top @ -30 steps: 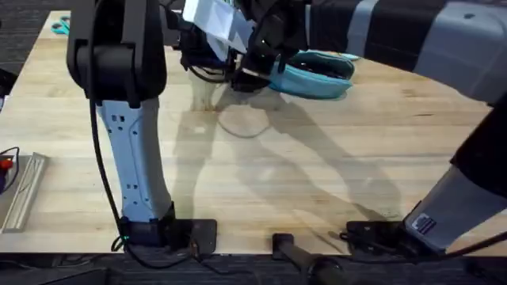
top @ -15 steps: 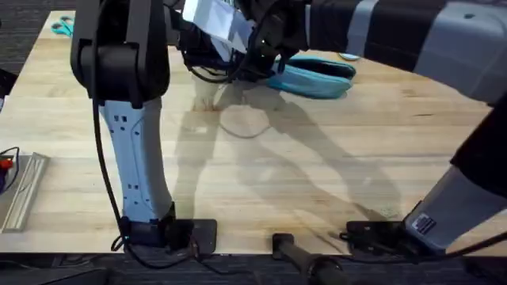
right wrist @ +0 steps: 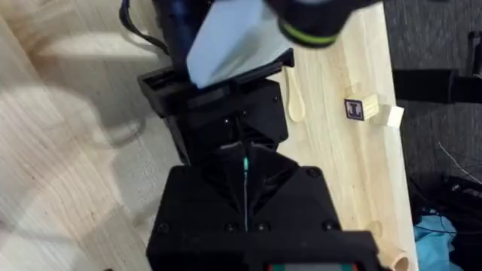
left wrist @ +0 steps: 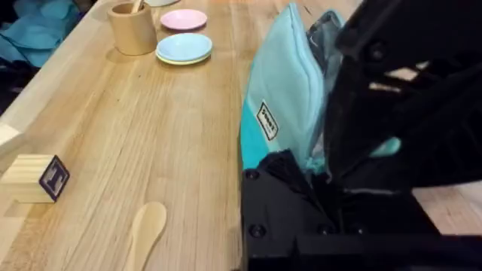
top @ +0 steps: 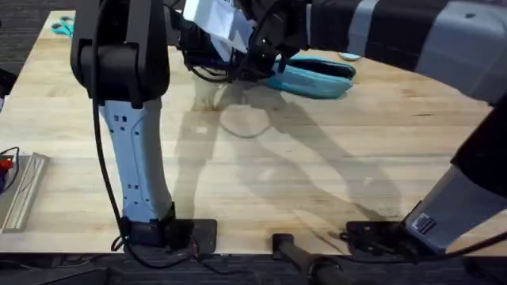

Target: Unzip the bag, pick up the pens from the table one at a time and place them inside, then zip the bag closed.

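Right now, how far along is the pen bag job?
The bag looks unzipped, its mouth gaping in the left wrist view, so opening seems done or nearly so. In hand: both grippers crowd together at the bag's end; the right gripper pinches something thin and teal, perhaps the zipper pull. Loading the pens can't be judged, and zipping shut remains.

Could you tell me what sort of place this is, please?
Probably a robot test bench in a lab or office: two arms are bolted to a light wooden table strewn with practice props, such as a teal pouch, stacked pastel dishes and a wooden spoon.
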